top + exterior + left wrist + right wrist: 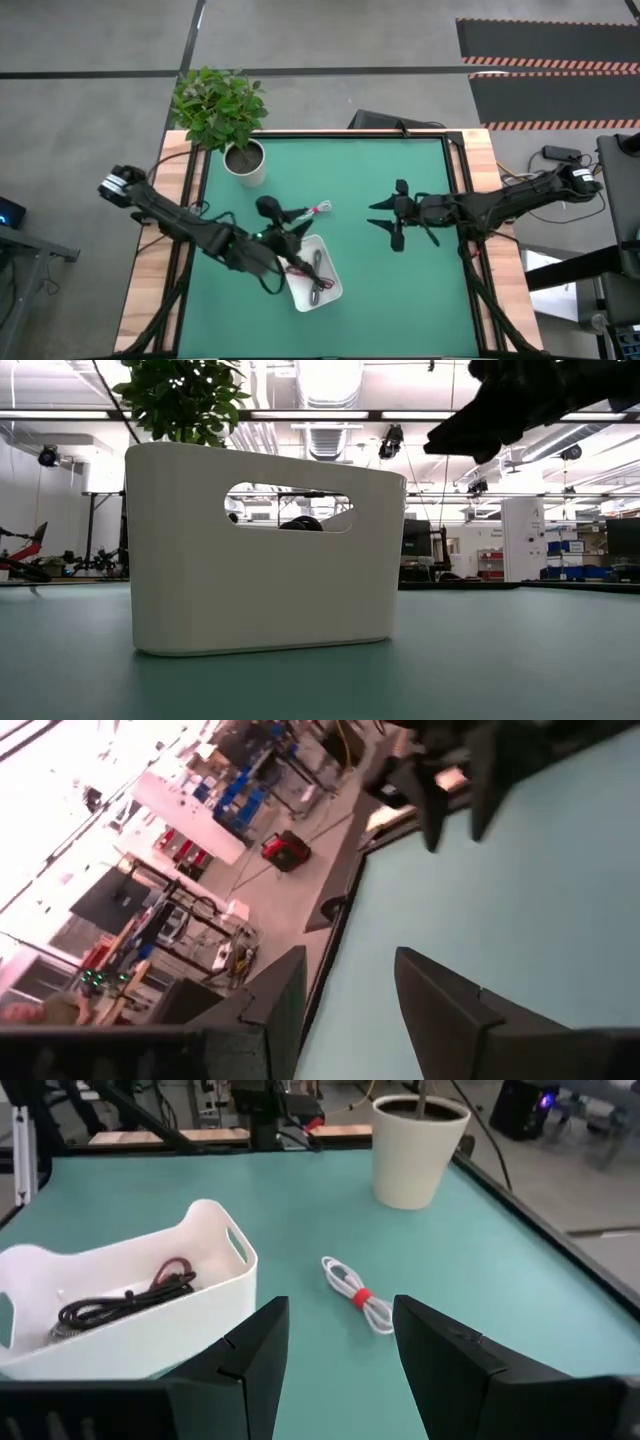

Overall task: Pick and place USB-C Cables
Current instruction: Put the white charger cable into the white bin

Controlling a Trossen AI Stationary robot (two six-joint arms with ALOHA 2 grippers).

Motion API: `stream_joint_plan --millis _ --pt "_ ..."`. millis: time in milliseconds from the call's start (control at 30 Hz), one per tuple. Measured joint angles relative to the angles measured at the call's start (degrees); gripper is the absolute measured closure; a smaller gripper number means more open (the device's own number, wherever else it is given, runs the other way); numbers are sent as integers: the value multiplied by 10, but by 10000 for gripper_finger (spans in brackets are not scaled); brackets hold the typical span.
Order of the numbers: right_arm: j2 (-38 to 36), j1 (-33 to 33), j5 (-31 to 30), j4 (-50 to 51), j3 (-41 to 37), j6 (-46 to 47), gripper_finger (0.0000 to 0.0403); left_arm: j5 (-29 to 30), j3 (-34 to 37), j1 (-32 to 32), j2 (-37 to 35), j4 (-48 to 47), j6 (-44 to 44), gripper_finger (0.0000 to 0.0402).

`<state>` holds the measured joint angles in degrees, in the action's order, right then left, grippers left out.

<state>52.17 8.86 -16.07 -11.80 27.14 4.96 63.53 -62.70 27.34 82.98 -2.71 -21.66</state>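
One bundled white USB-C cable with a red tie [358,1294] lies loose on the green table mat [360,290], just beside the white rounded plastic tray [215,1275], at centre of the right wrist view. In that view a black bundled cable [120,1305] and a magenta-red one [176,1267] already lie inside the tray; a grey cable may lie there too, but I cannot make it out.

The step in hand looks like fetching that last loose cable. The right gripper [393,221] hangs at centre right of the high view, well apart from the tray, its jaws part open with nothing between them. The left gripper [283,232] sits over the tray's upper edge, left of centre; its jaws are parted and empty in the left wrist view.

Next, one gripper must come down over the white bundle, straddle it near the tie and close, then carry it into the tray.

From the low view the tray's wall hides its contents and the loose cable. The white potted plant [243,160] stands at upper left.
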Motion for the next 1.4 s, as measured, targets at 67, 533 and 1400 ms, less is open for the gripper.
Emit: stream_joint_plan --millis 67,533,1400 --pt "23 0 0 -3 8 11 232 -1 47 -4 -29 54 -12 263" --pt "181 -30 -4 109 216 -77 232 -1 266 -17 -211 368 -102 263" --pt "479 -195 242 295 451 -168 232 -2 308 -19 -267 378 -109 263"
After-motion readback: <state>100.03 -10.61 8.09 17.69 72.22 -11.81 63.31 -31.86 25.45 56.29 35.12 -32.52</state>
